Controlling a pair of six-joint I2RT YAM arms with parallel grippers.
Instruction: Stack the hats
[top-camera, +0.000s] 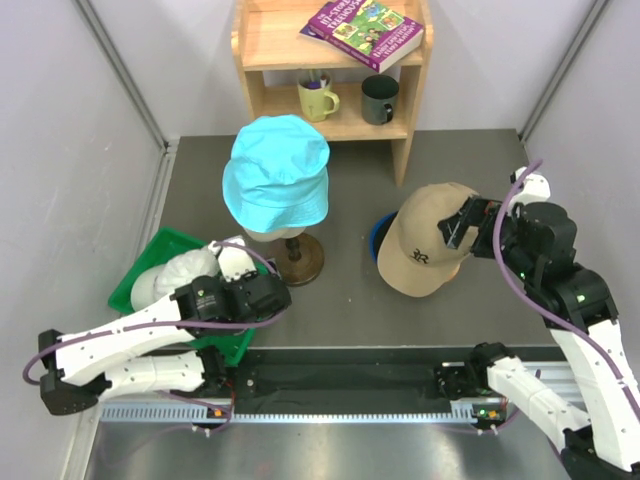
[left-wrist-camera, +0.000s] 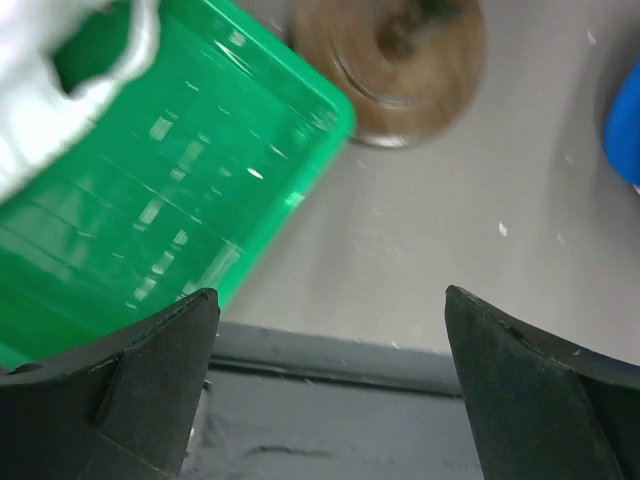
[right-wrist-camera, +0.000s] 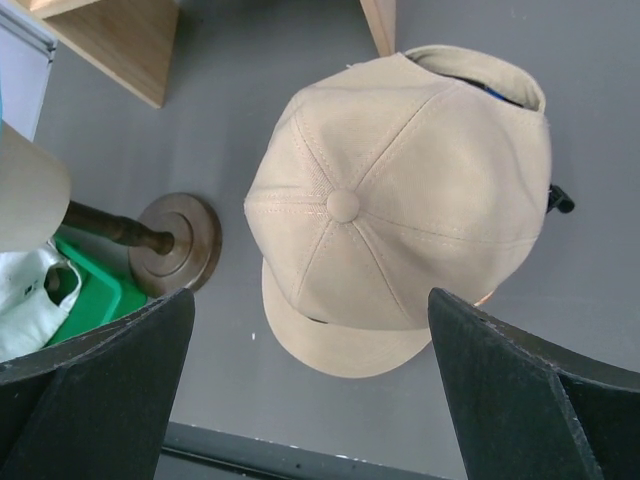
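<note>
A tan cap (top-camera: 428, 240) lies on the table right of centre, over a royal blue cap whose edge (top-camera: 378, 236) shows at its left. My right gripper (top-camera: 462, 226) is open and empty, above the tan cap's back; the cap (right-wrist-camera: 400, 200) shows between the fingers in the right wrist view. A cyan bucket hat (top-camera: 276, 172) sits on the wooden stand (top-camera: 298, 258). A white cap (top-camera: 168, 278) lies in the green bin (top-camera: 140, 268). My left gripper (top-camera: 272, 298) is open and empty over the table's near edge, beside the bin (left-wrist-camera: 150, 220). The pink and black caps are out of view.
A wooden shelf (top-camera: 405, 130) stands at the back with a book (top-camera: 362, 30) on top and two mugs (top-camera: 318, 98) inside. The stand's round base (left-wrist-camera: 405, 50) is between the bin and the caps. A metal rail (top-camera: 350, 385) runs along the near edge. Grey walls close both sides.
</note>
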